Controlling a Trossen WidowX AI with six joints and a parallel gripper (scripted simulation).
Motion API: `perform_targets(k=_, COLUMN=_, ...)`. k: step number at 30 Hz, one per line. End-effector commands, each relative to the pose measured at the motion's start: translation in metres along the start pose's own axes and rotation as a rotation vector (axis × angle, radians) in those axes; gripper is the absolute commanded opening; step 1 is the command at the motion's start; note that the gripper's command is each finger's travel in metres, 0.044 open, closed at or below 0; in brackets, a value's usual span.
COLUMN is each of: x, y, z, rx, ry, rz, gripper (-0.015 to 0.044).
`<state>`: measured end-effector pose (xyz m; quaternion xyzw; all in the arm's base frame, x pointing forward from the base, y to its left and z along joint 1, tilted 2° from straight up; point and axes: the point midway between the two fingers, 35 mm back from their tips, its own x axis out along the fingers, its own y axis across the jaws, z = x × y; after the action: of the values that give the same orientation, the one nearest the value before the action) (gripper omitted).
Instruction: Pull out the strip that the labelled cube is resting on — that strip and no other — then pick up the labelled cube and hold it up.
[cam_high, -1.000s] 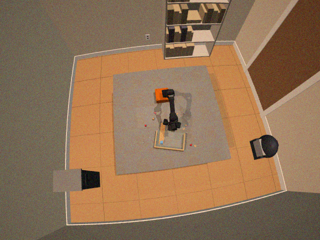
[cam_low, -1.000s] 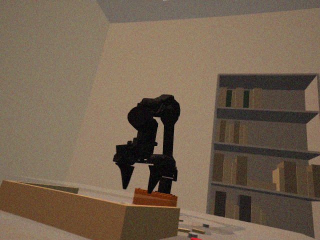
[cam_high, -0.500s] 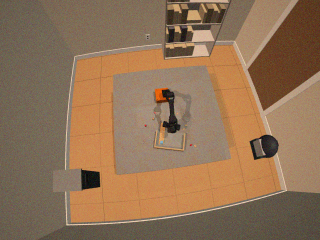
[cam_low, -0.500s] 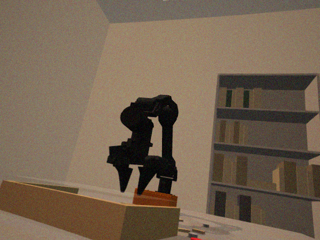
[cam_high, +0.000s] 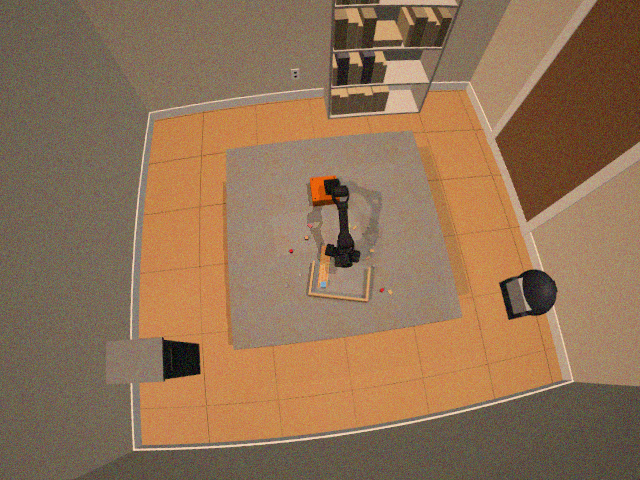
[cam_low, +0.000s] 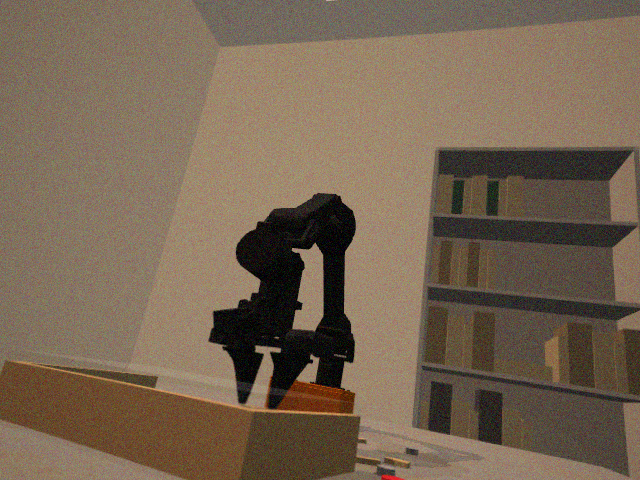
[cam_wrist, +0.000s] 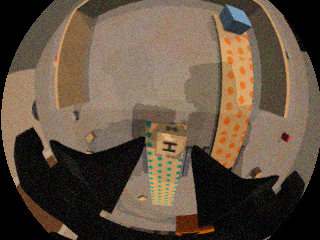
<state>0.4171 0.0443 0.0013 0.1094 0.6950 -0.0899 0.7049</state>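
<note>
The pale cube labelled H rests on the end of the teal-dotted strip in the wrist view. The arm hides both in the top view. My gripper is open, partly closed in, with a fingertip on either side of the cube and a gap to each. The orange-dotted strip lies to the right in the wrist view, with a plain blue cube on its far end.
A low wooden frame is open on the side toward the arm and surrounds the far part of the orange-dotted strip. Small red and tan scraps lie scattered around. The orange base box stands behind the arm.
</note>
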Motion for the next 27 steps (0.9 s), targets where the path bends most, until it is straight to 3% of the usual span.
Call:
perform_targets(k=1, x=0.011, y=-0.001, z=-0.001, rx=-0.003, ry=0.006, rz=-0.004, gripper=0.0250)
perform_targets(k=16, x=0.025, y=-0.001, z=-0.002, rx=-0.003, ry=0.006, rz=-0.004, gripper=0.0250)
perform_targets(k=21, x=0.022, y=-0.001, z=-0.002, rx=-0.001, ry=0.005, rz=-0.002, gripper=0.0119)
perform_targets(k=27, x=0.022, y=-0.001, z=-0.002, rx=-0.001, ry=0.005, rz=-0.002, gripper=0.0059)
